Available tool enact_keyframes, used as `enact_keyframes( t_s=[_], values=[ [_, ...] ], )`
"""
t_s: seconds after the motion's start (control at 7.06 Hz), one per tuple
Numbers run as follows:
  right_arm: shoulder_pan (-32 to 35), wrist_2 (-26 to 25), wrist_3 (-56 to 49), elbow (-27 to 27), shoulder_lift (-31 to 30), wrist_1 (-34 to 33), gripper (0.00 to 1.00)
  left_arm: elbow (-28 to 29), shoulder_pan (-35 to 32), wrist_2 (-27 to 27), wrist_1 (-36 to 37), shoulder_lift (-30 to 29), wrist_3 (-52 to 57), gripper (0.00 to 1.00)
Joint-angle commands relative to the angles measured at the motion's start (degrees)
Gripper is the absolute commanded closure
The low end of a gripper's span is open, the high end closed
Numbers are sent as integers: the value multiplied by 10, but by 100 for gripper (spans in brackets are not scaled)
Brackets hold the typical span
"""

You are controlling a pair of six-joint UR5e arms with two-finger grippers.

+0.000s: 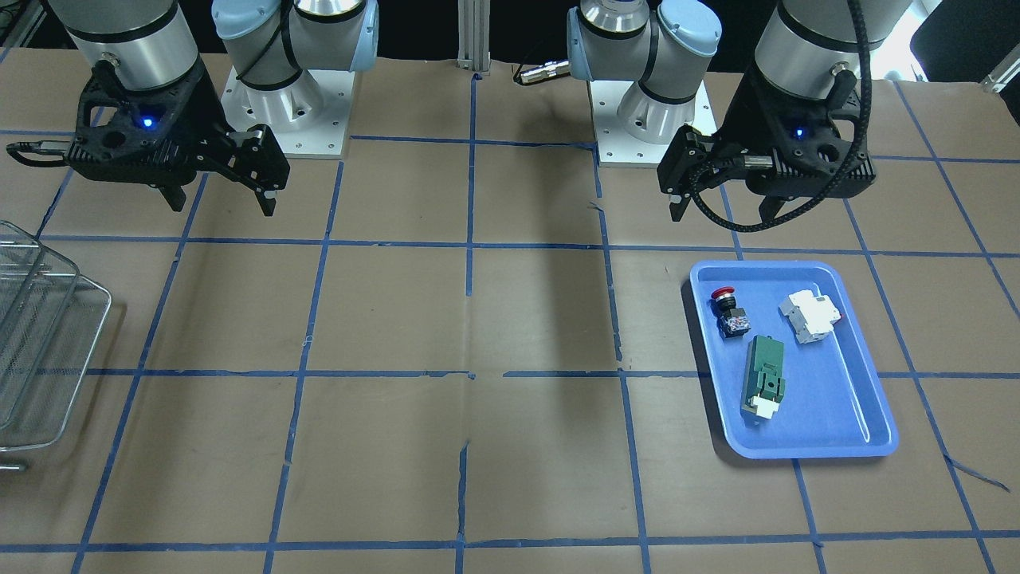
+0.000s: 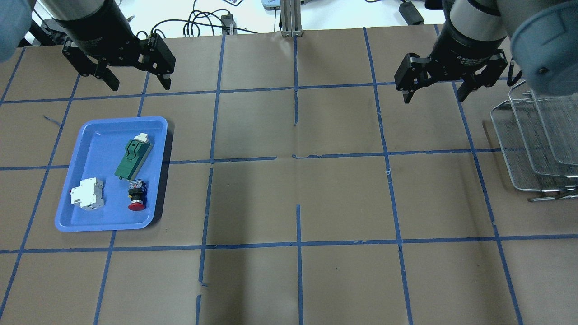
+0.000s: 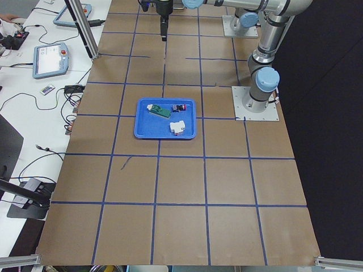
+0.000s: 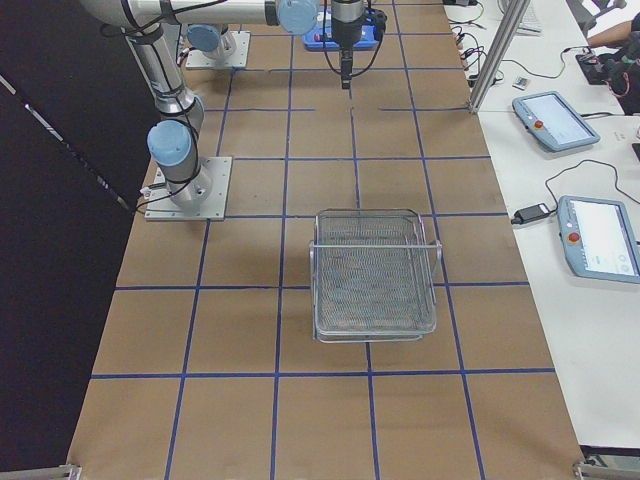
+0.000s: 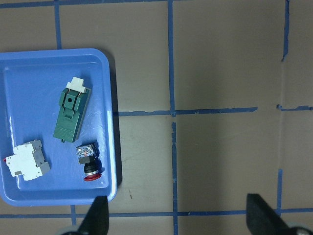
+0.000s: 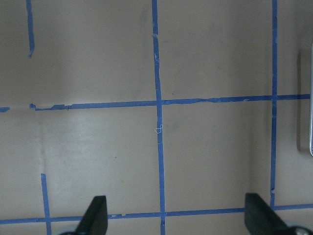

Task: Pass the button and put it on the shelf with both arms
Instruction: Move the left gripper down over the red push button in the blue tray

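Red-capped button [image 2: 136,197]: lies on its side inside the blue tray [image 2: 97,144], in the corner nearest the robot, on the side that faces the middle of the desk [image 2: 343,198].
Button axis: the long axis runs roughly along the tray's length. The red cap points toward the robot's short rim, and the bluish-white contact block points toward the tray's middle.
Button edges: the cap sits close to the tray's near rim. Only a narrow strip of tray floor shows between the body and the long inner rim.
Green relay [image 2: 133,155]: also lies lengthwise in the tray. Its dark end is just beside the button's contact block, though I cannot tell if they touch.
White breaker [image 2: 88,194]: on the tray floor on the button's other side, apart from it with bare blue between them.
Left claw [image 2: 140,85]: spread wide and holding nothing, raised well above the desk near the tray. In its wrist view the button shows up and to the left of one fingertip [image 5: 98,215].
Right claw [image 2: 433,97]: spread wide and holding nothing, well apart from the tray.
Shelf [image 2: 533,135]: silver mesh, at the desk end opposite the tray.
Open room: bare brown paper with blue tape lines fills the stretch between tray and shelf.
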Motion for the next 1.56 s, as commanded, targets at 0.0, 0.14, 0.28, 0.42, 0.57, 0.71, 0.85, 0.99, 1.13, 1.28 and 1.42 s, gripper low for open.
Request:
enact_keyframes(
  t_s=[0.0, 0.14, 0.28, 0.42, 0.57, 0.71, 0.85, 0.99, 1.13, 1.28, 1.42],
  values=[
    [0, 0, 0, 0, -1, 0, 0, 0, -1, -1, 0, 1, 0, 0],
    [0, 0, 0, 0, 0, 0, 0, -1, -2, 1, 0, 1, -1, 0],
    [0, 0, 0, 0, 0, 0, 0, -2, -1, 2, -1, 2, -1, 0],
    [0, 0, 0, 0, 0, 0, 0, -2, -1, 2, -1, 2, 0, 0],
    [0, -1, 0, 0, 0, 0, 0, -3, -1, 3, -2, 3, -1, 0],
    [0, 0, 0, 0, 0, 0, 0, -3, -1, 3, -2, 3, -1, 0],
    [0, 0, 0, 0, 0, 0, 0, -4, 1, 1, -7, 3, 0, 0],
    [0, -1, 0, 0, 0, 0, 0, -31, 13, -1, -17, 17, 43, 0],
    [-1, -1, 0, 0, 0, 0, 0, -63, 57, 0, -13, 28, 116, 0],
    [-1, 0, 0, 0, -1, 0, 0, -105, 131, -5, -4, 27, 148, 0],
    [-1, -1, 0, 0, 0, 0, 0, -154, 188, -21, 50, 14, 219, 0]
  ],
)
